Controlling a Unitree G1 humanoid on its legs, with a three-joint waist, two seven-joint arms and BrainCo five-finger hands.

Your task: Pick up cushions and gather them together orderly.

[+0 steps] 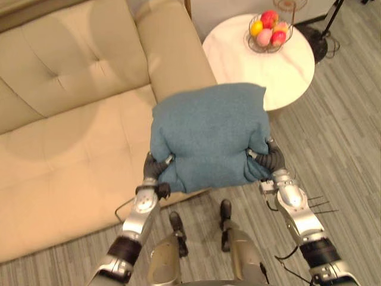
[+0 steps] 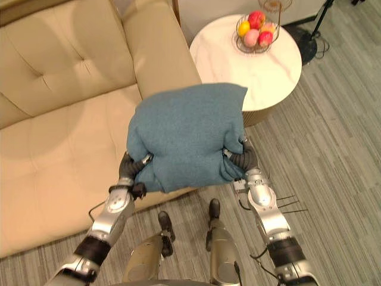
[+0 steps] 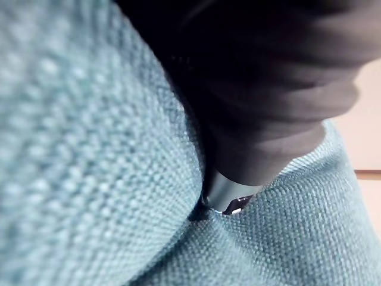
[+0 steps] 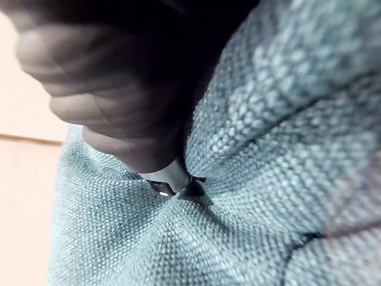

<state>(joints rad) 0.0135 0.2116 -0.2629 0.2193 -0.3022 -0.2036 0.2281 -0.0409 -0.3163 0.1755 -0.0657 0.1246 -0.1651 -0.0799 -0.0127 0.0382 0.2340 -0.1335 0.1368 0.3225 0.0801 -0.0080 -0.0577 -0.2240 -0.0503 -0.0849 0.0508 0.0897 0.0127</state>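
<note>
I hold a blue-green cushion [image 1: 208, 134] in the air between both hands, over the front right corner of the beige sofa [image 1: 71, 137]. My left hand [image 1: 156, 168] grips its lower left side and my right hand [image 1: 272, 158] its lower right side. The cloth bulges around both dark covers. In the left wrist view a silver finger [image 3: 226, 193] sinks into a crease of the woven cloth [image 3: 89, 149]. The right wrist view has a finger [image 4: 166, 176] pressed into a fold of the cushion [image 4: 268, 149] in the same way.
The sofa's arm [image 1: 169, 47] stands just beyond the cushion. To its right is a round white side table [image 1: 238, 59] with a wire basket of fruit [image 1: 269, 30]. A dark stand base [image 1: 318, 39] sits behind the table. Grey plank floor [image 1: 345, 137] lies to the right.
</note>
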